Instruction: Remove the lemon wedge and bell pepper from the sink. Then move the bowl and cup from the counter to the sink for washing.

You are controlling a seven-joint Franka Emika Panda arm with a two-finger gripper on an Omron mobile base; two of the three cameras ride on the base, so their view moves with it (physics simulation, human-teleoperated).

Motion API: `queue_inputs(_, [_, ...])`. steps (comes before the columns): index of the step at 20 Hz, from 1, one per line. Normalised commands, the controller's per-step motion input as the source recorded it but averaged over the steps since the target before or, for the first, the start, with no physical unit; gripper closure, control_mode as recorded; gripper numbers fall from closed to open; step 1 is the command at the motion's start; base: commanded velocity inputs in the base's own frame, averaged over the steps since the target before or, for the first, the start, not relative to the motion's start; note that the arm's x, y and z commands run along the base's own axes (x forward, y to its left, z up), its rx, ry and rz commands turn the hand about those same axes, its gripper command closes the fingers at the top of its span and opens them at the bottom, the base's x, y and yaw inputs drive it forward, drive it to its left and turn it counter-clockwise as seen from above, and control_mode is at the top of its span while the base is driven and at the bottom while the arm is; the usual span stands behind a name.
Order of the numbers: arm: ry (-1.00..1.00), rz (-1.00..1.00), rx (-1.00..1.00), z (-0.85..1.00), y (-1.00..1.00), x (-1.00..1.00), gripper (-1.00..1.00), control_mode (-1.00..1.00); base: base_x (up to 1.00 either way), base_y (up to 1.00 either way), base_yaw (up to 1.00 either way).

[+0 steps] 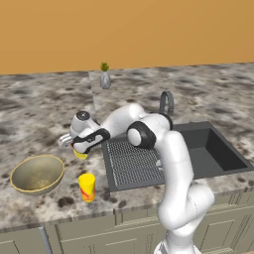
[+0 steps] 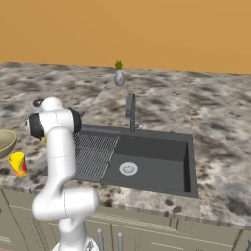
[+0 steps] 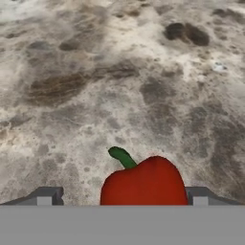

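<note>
My gripper hangs low over the marbled counter left of the sink, jaws open. In the hand view, the red bell pepper with its green stem sits between the fingertips, a gap on the left side only. The yellow lemon wedge lies on the counter just under the hand. The olive-gold bowl and the yellow cup stand on the counter near the front edge, left of the drainboard. The bowl and cup also appear at the left of the right base view.
A grey arched faucet rises behind the sink basin. A grey vase with a green plant stands far back on the counter. My own white arm reaches across the drainboard. Cabinet fronts run below the counter's front edge.
</note>
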Motion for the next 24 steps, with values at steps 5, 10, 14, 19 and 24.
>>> queue_inputs(5, [0.00,-0.04,0.00,0.16,-0.01,-0.20,-1.00,-1.00,0.00,0.00,0.00])
queue_inputs(10, [0.00,-0.03,0.00,0.23,-0.06,-0.23,-1.00,-1.00,0.00,0.00,0.00])
queue_inputs(14, [0.00,-0.04,0.00,0.23,-0.10,-0.27,-1.00,-1.00,0.00,0.00,0.00])
queue_inputs(19, [0.00,-0.07,0.00,0.22,-0.14,-0.28,-1.00,-1.00,0.00,0.00,0.00])
queue_inputs(24, [0.00,-0.09,0.00,0.26,-0.17,-0.28,-1.00,-1.00,0.00,0.00,0.00])
